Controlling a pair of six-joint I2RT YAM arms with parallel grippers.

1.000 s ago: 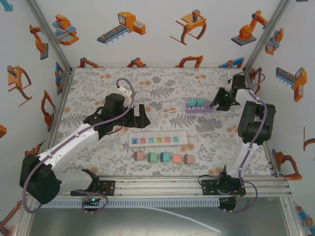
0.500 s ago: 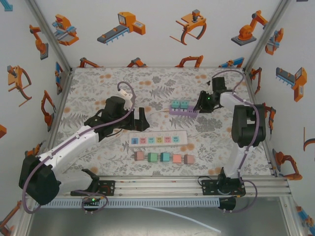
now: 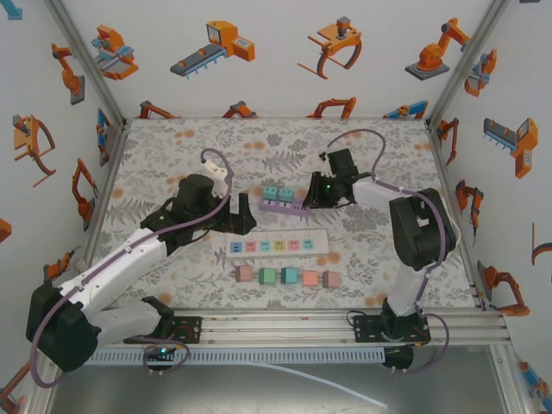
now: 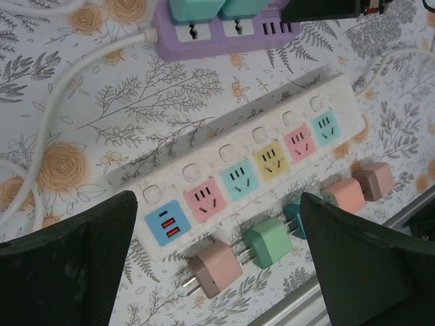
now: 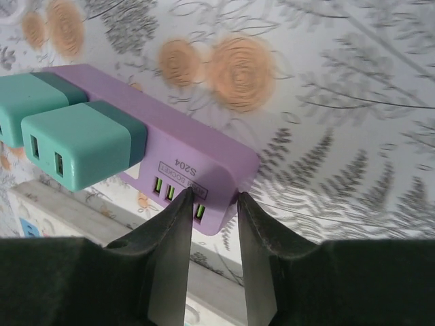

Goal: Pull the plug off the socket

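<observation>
The purple socket strip (image 3: 289, 206) lies at the table's middle with two teal plugs (image 3: 277, 193) seated in it. In the right wrist view, my right gripper (image 5: 212, 204) is shut on the right end of the strip (image 5: 177, 146), one finger over its USB ports, and the teal plugs (image 5: 75, 146) sit just left of the jaws. My left gripper (image 3: 244, 213) hovers open just left of the strip. In the left wrist view, the left gripper (image 4: 217, 207) spreads wide above the white strip, with the purple strip (image 4: 224, 34) and its plugs (image 4: 221, 7) at the top edge.
A white power strip (image 3: 278, 245) with coloured sockets lies in front of the purple one. Several loose plugs (image 3: 288, 277) are lined up nearer the front rail. A white cable (image 4: 75, 81) curls off to the left of the purple strip.
The right gripper has closed on the purple strip's end and slid the strip, with its teal plugs, leftward toward the table's middle. The left gripper has barely moved and stays open.
</observation>
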